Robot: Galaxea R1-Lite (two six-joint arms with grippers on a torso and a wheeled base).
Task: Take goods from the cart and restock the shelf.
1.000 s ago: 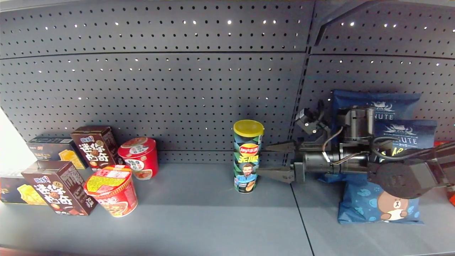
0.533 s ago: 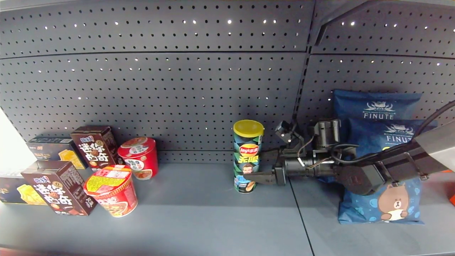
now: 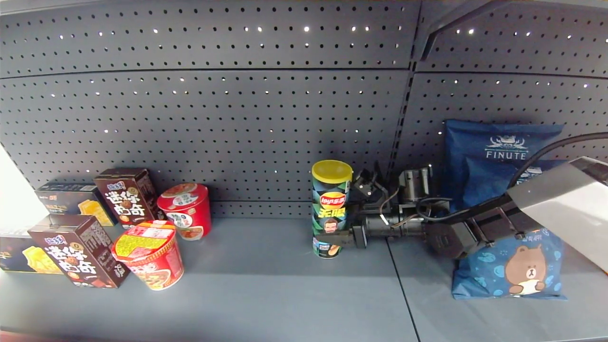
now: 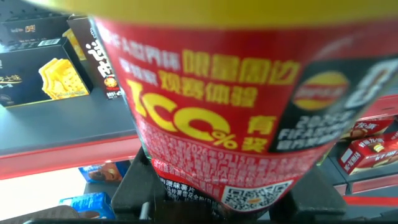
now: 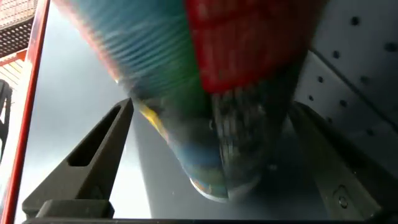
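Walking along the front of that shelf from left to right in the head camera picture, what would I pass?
Dark cracker box → brown box → red noodle cup → yellow-lidded chip can → blue bear bag.

Head cam: looks fwd/down onto shelf [image 3: 266,285], mid range. R wrist cam: v. close on yellow-lid can [image 3: 331,209], facing left along shelf; shared w/ head. L wrist cam: tight on red can [image 4: 217,112]; boxes [image 4: 43,68] at shelf's left behind it, also in head.
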